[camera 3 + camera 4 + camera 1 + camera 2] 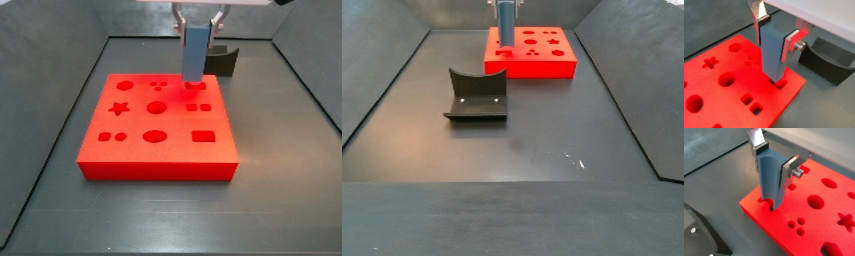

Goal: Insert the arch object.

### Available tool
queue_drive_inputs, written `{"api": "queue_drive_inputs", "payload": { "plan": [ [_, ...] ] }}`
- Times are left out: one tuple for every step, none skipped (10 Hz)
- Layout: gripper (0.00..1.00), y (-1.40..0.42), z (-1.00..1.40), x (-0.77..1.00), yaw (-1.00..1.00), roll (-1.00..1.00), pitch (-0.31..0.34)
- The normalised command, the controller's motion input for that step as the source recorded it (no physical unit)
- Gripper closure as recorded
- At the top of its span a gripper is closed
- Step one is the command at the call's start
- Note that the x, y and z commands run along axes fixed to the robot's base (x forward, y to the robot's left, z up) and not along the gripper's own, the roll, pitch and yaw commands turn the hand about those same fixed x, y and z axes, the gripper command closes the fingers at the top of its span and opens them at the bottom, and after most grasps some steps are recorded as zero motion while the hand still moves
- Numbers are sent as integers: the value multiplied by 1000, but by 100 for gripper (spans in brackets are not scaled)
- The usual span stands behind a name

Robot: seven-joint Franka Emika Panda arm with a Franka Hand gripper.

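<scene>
Wrist views gave you the clearest read: the gripper (775,31) had its silver plates clamped on the upper part of the arch object (773,52), a tall blue-grey piece, and the jaws were closed on it from both flat sides. The piece hung straight down out of the jaws, its long axis vertical, in line with the fingers (791,168). Its lower end hung just above the red block (724,95), over a cut-out near the block's edge; in a wrist view you could see the notched bottom of the piece (771,203) above that opening. It had not yet gone in.

So the hole lay almost below the jaws, with a small sideways gap showing. You would have judged the coming move as a small sideways shift, then a plain push along the piece's own long axis, downward, holding it upright so it did not bind on the slot walls.

In a side view the gripper (198,18) stood over the block's far edge, and the fixture (221,60) sat just behind, apart from the piece. The fixture (476,97) was clear of the block (533,55).
</scene>
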Motion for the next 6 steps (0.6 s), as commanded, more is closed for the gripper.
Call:
{"api": "queue_drive_inputs", "payload": {
  "plan": [
    [100, 51, -91, 140, 251, -40, -10],
    [100, 0, -123, -40, 60, -14, -40],
    [100, 0, -23, 0, 83, -56, -17],
    [100, 0, -63, 0, 74, -36, -26],
    [100, -46, -120, 109, 0, -40, -37],
    [100, -26, -174, 286, 0, -31, -36]
  ]
}}
